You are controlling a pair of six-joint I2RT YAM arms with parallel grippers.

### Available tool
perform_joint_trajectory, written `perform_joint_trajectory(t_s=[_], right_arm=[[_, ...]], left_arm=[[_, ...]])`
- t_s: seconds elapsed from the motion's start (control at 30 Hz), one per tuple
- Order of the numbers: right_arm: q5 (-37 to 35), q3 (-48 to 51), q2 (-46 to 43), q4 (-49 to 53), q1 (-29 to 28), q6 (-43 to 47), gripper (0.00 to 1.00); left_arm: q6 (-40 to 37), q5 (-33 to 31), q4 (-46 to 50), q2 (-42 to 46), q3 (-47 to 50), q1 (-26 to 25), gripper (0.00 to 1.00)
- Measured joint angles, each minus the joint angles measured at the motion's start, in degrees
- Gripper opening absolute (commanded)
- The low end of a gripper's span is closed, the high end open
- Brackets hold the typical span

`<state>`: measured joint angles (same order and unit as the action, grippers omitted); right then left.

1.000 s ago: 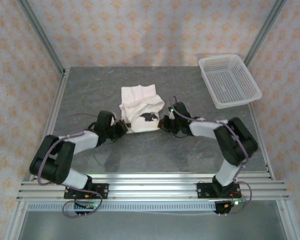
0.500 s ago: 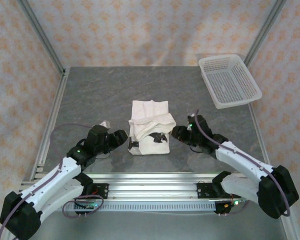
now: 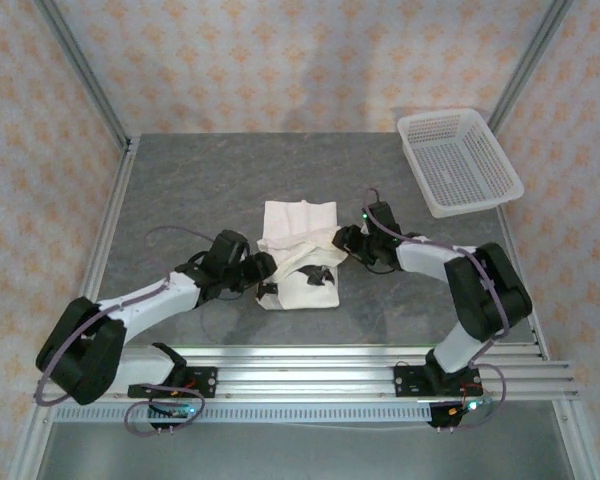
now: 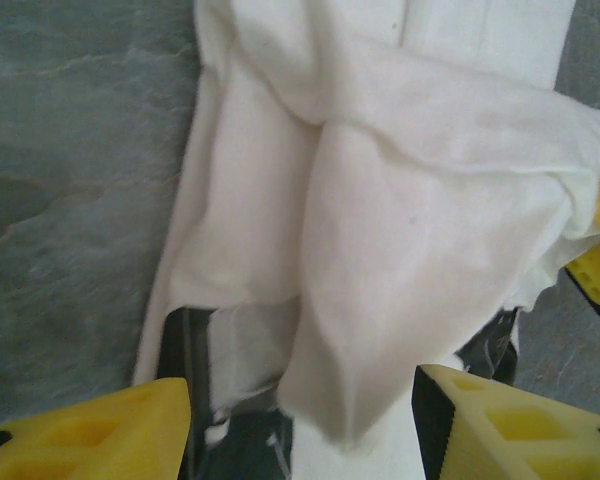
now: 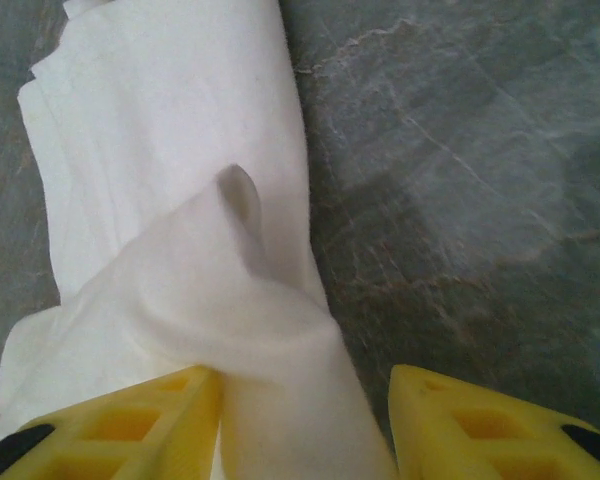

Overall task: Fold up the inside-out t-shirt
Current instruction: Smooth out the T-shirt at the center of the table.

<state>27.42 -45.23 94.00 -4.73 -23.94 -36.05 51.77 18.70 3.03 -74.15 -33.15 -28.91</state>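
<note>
The inside-out t-shirt (image 3: pixel 298 250) lies as a white, bunched, roughly folded bundle in the middle of the table, with dark marks (image 3: pixel 316 273) at its near end. My left gripper (image 3: pixel 263 268) is at the bundle's left near corner. Its yellow fingers (image 4: pixel 90 430) stand apart, and a hanging fold of the t-shirt (image 4: pixel 380 260) lies between them, ungripped. My right gripper (image 3: pixel 346 243) is at the bundle's right edge. In the right wrist view its fingers (image 5: pixel 480 420) are apart too, with a ridge of the t-shirt (image 5: pixel 210 300) against the left one.
A white mesh basket (image 3: pixel 458 160) stands at the back right corner of the grey stone table (image 3: pixel 180 190). Metal frame posts (image 3: pixel 80 70) rise at the back corners, and a rail (image 3: pixel 310 365) runs along the near edge.
Both grippers have opened from shut. The t-shirt bundle lies nearer and slightly further right than a second ago. Both arms have swung back in to its two sides.
</note>
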Motion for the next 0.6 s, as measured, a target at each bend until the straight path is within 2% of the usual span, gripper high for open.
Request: perform_joint_trajectory(t_s=[0.17,0.23,0.4,0.47,0.5,0.53,0.6], right_arm=[[1.4,0.1,-0.3,-3.0,0.0,-1.4,0.24],[1.7,0.9,-1.5,-3.8,0.0,-2.0,0.18],[2.7,3.1,-4.7,-5.5,-0.1,-5.2,0.18],[2.9,3.9,-5.2,-6.6,-0.5,-7.1,0.18],[2.9,4.2,-5.2,-7.0,-0.8,-7.9,0.17],[2.8,4.3,-5.2,-7.2,-1.2,-8.8,0.15],[2.8,4.3,-5.2,-7.5,-1.8,-10.1,0.08]], left_arm=[[0.1,0.4,-3.9,-4.1,-2.3,-0.5,0.55],[0.3,0.5,-4.8,-5.7,-3.3,-0.6,0.54],[0.5,1.9,-7.3,-10.3,-5.1,-0.6,0.51],[0.8,2.3,-7.9,-11.7,-5.5,-0.6,0.42],[1.0,2.5,-8.3,-12.3,-5.6,-0.6,0.34],[1.5,2.8,-8.5,-12.9,-5.6,-0.6,0.26],[1.8,3.3,-8.7,-13.7,-5.9,-0.6,0.18]])
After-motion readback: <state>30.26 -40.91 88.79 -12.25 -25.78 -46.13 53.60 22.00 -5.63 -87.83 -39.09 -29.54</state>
